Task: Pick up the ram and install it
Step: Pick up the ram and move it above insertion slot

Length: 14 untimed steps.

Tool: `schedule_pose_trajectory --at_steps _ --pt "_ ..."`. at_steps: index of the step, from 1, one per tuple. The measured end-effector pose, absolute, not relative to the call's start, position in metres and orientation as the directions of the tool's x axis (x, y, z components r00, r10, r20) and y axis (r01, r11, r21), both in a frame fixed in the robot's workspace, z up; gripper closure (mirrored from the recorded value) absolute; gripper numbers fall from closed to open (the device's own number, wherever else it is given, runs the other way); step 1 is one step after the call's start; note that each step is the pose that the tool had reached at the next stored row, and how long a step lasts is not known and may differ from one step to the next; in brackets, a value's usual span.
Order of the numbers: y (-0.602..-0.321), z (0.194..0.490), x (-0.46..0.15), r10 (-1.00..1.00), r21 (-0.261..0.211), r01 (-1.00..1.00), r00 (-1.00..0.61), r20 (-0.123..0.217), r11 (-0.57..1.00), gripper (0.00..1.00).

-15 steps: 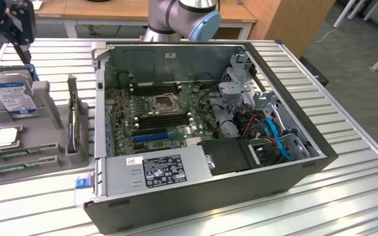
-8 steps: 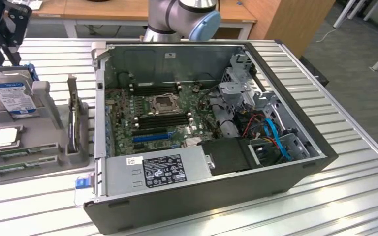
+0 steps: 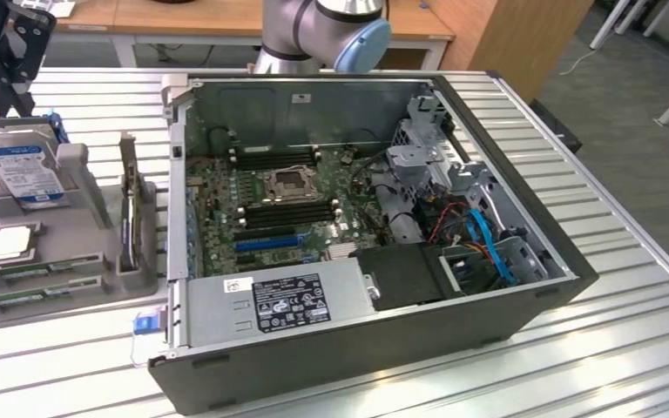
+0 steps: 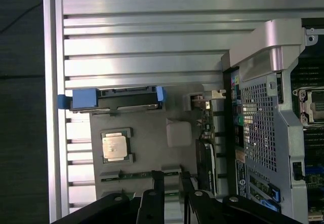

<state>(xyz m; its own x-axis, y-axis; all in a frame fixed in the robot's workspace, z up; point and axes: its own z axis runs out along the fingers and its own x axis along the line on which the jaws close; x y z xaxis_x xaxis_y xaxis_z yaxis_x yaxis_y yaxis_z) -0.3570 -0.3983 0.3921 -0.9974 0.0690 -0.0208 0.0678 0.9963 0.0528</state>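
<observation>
Two green ram sticks [image 3: 21, 271] lie in slots of a grey tray [image 3: 73, 261], to the exterior view's left of the open computer case [image 3: 369, 366]. In the wrist view one ram stick [image 4: 132, 175] runs across the tray just beyond my fingertips. My gripper [image 4: 171, 176] hovers above the tray, its two dark fingers [image 4: 157, 183] a narrow gap apart with nothing between them. The grey tray and a ram stick show through that gap. Inside the case, the motherboard's black memory slots [image 3: 288, 210] flank the processor socket [image 3: 287, 182].
The tray also holds a hard drive [image 3: 21, 170] with blue ends, a loose processor [image 4: 115, 147] and an upright expansion card [image 3: 137, 218]. A power supply [image 3: 282, 300] and cables [image 3: 486, 239] fill the case's near side. The slatted metal table [image 3: 613, 348] surrounds the case.
</observation>
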Motion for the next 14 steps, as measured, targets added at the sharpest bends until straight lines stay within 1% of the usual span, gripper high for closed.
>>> schedule_pose_trajectory --at_steps 12,14 --pt "-0.3983 0.3921 -0.3573 0.067 0.053 0.066 -0.998 -0.021 0.996 0.74" --pt "-0.3982 0.3921 -0.3576 0.039 0.053 0.037 -0.999 -0.021 0.998 0.74"
